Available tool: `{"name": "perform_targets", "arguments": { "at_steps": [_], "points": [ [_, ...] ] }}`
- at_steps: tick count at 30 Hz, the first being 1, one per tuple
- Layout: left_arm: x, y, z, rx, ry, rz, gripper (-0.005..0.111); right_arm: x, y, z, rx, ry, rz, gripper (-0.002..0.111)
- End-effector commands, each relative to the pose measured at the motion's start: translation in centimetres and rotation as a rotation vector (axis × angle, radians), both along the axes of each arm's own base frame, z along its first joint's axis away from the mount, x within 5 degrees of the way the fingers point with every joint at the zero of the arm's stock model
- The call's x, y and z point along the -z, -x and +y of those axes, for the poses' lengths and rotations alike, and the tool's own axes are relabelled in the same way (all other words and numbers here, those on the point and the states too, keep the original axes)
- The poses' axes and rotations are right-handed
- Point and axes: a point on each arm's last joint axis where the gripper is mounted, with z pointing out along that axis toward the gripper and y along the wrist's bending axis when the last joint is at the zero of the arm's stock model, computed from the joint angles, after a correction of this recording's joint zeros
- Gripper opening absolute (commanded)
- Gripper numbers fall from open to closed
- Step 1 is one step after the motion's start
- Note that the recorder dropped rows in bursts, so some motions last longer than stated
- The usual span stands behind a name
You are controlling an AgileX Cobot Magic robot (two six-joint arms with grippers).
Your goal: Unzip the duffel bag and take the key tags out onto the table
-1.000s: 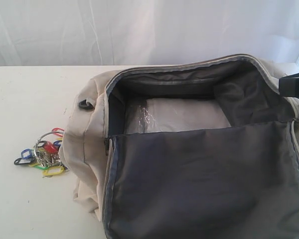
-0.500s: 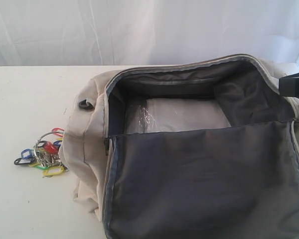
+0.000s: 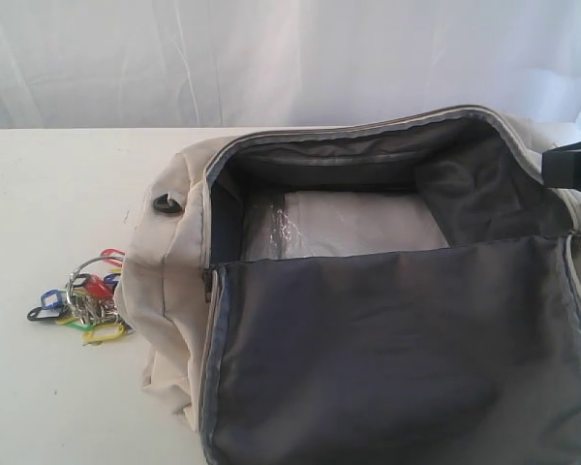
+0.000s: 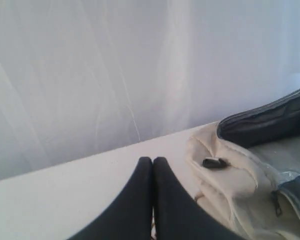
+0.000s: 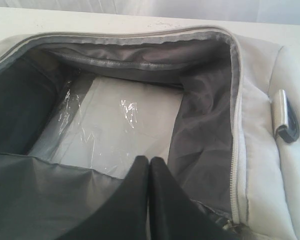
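so the duffel bag (image 3: 169,254) is matt cream cloth with smooth dark grey lining (image 3: 387,349), crinkly glossy clear film (image 3: 271,228) inside, shiny plastic key tags (image 3: 87,306) on metal rings (image 3: 81,271), table (image 3: 48,194) smooth matt white

Lighting was bright, diffuse, white curtain (image 3: 271,58) glowing; table (image 3: 48,194) near blown out. Soft shadows only. Glare on plastic film (image 5: 125,110) inside duffel bag (image 3: 174,242). All views slightly soft, left wrist haziest.

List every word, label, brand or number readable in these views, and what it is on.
None can be read.
The bag shows no logo or label in any view.
The plastic-wrapped panel inside it is blank.
The key tags are too small to tell whether they carry writing.
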Motion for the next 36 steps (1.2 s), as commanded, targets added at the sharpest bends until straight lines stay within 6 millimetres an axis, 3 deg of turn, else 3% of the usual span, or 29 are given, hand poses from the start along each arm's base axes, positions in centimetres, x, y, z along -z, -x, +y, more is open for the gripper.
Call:
{"name": "perform_targets", "arguments": {
  "at_steps": [1,5,14,19,23,26,36],
  "points": [
    [4.7,-1.9,0.3,-0.022,0.138,0.057,0.000,0.0,0.1,0.0,-0.002,0.010,-0.007,0.000],
    [7.2,-2.6,0.4,-0.029,0.224,0.128,0.000,0.0,0.0,-0.1,0.004,0.012,-0.014,0.000],
    [8.3,-2.8,0.4,-0.035,0.220,0.156,0.000,0.0,0.0,-0.1,0.005,0.012,-0.015,0.000],
    [10.5,-3.4,0.8,-0.079,0.182,0.171,0.000,0.0,0.0,-0.1,0.005,0.012,-0.015,0.000],
    [12.9,-3.6,1.0,-0.107,0.124,0.256,0.000,-0.1,0.0,-0.1,0.008,0.013,-0.018,0.000],
    [14.6,-3.0,0.9,-0.105,0.110,0.448,0.000,-0.1,0.0,-0.1,0.010,0.014,-0.021,0.000],
    [14.7,-3.0,0.9,-0.117,0.181,0.464,0.000,-0.1,0.0,-0.1,0.009,0.013,-0.020,0.000]
  ]
}}
